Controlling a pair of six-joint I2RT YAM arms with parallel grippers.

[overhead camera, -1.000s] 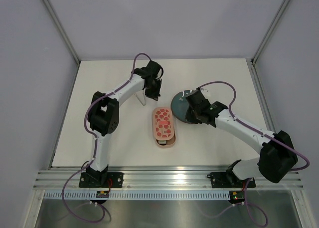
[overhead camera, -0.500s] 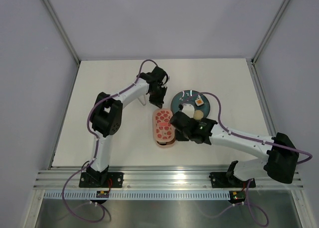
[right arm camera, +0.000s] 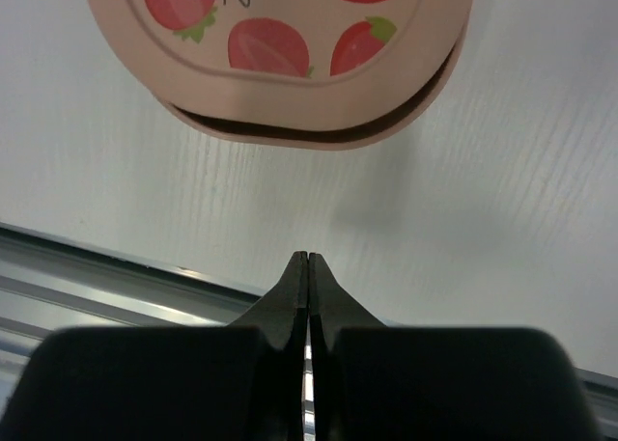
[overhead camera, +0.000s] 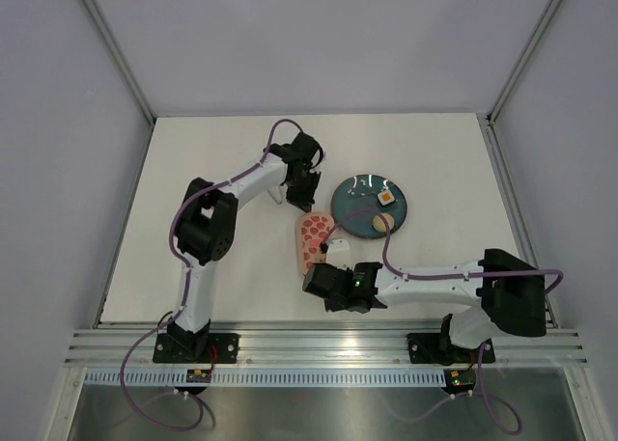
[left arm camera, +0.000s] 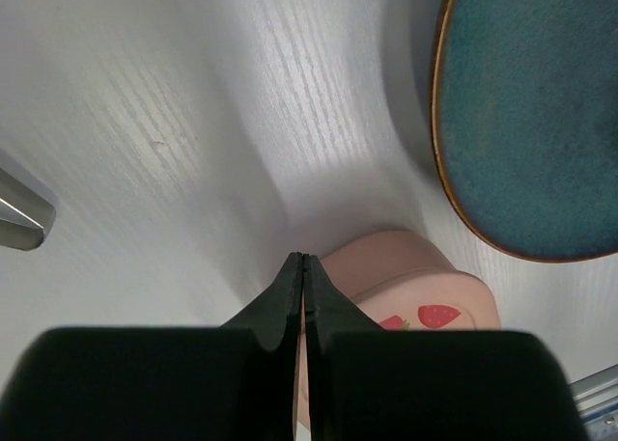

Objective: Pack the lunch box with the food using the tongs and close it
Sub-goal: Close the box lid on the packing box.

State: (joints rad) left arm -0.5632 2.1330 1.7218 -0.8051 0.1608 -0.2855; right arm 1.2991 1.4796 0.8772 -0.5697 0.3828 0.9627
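Left tool (left arm camera: 303, 260) and right tool (right arm camera: 307, 258) are both pinched shut on nothing, one at each end of the lunch box (overhead camera: 311, 240).

The left tool's black fingers are pressed flat together, tips down at the far end of the pink box; from here I can't say whether they touch it. The right tool, fingers likewise together, points over bare worktop (overhead camera: 222, 267) just short of the box's near end, clear of it, with the metal rail (right arm camera: 87, 291) close behind. The strawberry-printed lid (right arm camera: 280, 36) sits on the box, a dark gap showing under it at that near end. Just right of the box is the teal plate (overhead camera: 359, 198), with a white cube with an orange top (overhead camera: 385, 199) on it. The end of the tongs (left arm camera: 19, 214) lies on the worktop off to the left tool's side.
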